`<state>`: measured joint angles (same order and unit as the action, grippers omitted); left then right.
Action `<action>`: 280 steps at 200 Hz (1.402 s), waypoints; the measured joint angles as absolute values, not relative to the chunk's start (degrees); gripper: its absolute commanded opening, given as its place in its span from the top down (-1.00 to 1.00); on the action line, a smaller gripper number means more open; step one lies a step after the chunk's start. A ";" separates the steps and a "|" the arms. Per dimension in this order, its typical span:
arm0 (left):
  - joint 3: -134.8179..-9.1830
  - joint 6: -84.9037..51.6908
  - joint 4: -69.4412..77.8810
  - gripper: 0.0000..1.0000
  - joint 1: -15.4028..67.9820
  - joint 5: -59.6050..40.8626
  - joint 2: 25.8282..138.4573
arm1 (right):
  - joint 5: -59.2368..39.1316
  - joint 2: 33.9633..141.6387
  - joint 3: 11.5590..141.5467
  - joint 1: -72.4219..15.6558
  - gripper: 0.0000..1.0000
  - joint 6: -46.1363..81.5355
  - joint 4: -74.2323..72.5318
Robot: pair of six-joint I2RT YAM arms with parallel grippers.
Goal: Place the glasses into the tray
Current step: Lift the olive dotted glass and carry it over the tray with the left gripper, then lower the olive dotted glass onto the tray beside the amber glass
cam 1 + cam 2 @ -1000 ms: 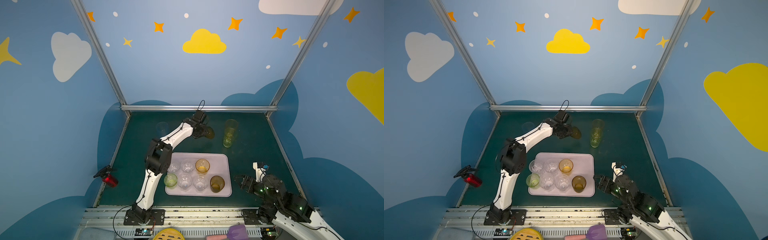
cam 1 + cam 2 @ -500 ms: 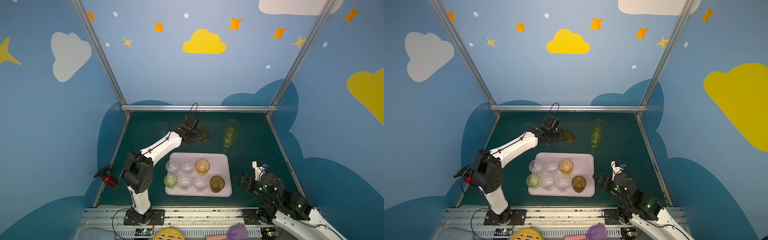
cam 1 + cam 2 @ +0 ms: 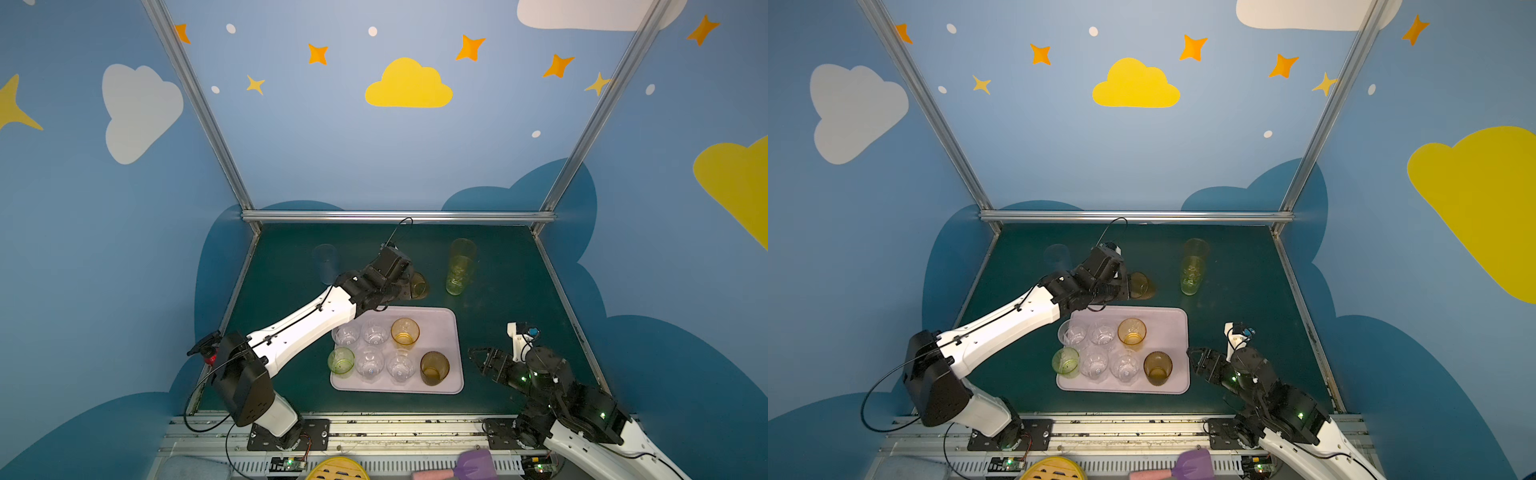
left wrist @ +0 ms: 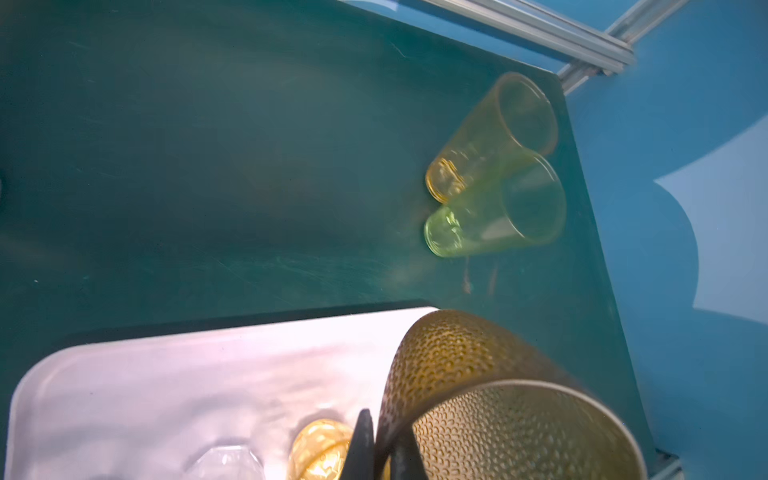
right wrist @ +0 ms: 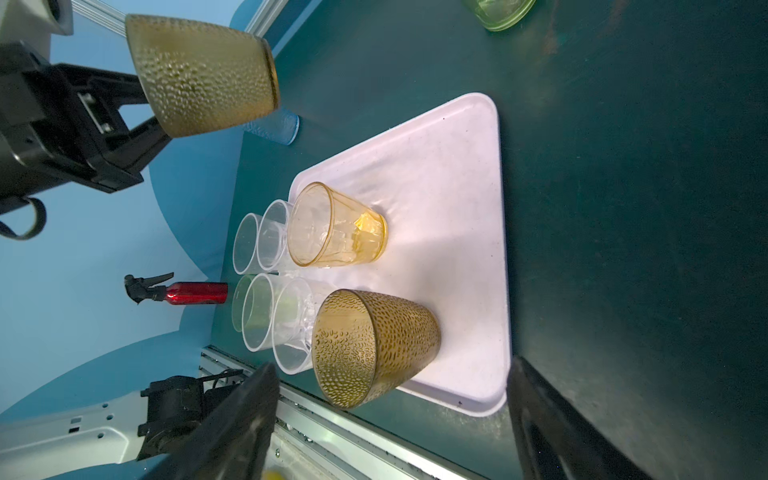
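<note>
My left gripper (image 3: 409,283) (image 3: 1128,286) (image 4: 382,419) is shut on the rim of a brown dimpled glass (image 3: 418,286) (image 4: 478,395) (image 5: 203,75). The glass is tilted and held in the air over the far edge of the lilac tray (image 3: 444,332) (image 3: 1173,332) (image 5: 449,187). In the tray stand several glasses: clear ones (image 3: 370,332), a green one (image 3: 340,360), a yellow one (image 3: 404,331) and a brown one (image 3: 434,368). On the table behind are a tall amber glass (image 3: 462,252), a tall yellow-green glass (image 3: 457,279) and a pale blue glass (image 3: 326,262). My right gripper (image 3: 473,357) (image 5: 390,365) stands open and empty just right of the tray.
A red spray bottle (image 3: 210,354) (image 5: 195,292) stands at the table's left edge. A metal rail (image 3: 395,216) bounds the back. A purple tool (image 3: 473,463) and a yellow object (image 3: 336,469) lie in front, below the table's edge.
The left arm has lifted and drawn the brown glass back from the far table towards the tray's far edge. The right arm has barely moved.
</note>
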<state>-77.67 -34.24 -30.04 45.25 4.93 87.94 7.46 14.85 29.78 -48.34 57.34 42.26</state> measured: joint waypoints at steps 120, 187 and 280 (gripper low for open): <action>-71.50 -32.75 -32.05 0.92 55.44 8.99 80.97 | 7.18 11.14 29.56 -48.07 -0.70 60.20 44.27; -70.24 -32.69 -31.53 0.92 57.91 10.09 82.39 | 6.28 11.20 27.94 -48.07 -0.70 61.34 44.45; -72.51 -29.76 -33.63 0.92 58.11 12.53 89.54 | 4.95 8.40 27.62 -48.07 -0.70 63.07 46.61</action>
